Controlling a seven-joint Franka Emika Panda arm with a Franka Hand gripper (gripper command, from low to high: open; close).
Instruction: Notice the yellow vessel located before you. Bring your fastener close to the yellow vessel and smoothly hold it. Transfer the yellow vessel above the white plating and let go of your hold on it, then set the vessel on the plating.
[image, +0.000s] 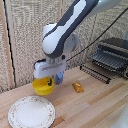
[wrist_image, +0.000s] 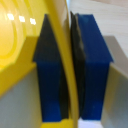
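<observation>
The yellow vessel (image: 43, 87) is a small bright yellow bowl hanging a little above the wooden table, lifted off it. My gripper (image: 50, 80) is shut on its rim from above. In the wrist view the yellow rim (wrist_image: 65, 75) runs as a thin wall between the two dark blue fingers (wrist_image: 92, 70), which press on it from both sides; the bowl's inside (wrist_image: 17, 40) fills the upper left. The white plating (image: 31, 111), a large round plate with a thin brownish ring, lies on the table below and toward the front of the vessel, in the exterior view's left.
A small orange block (image: 77, 87) lies on the table to the exterior view's right of the vessel. A dark toaster oven with a wire rack (image: 111, 57) in it stands at the back right. A woven screen closes the back.
</observation>
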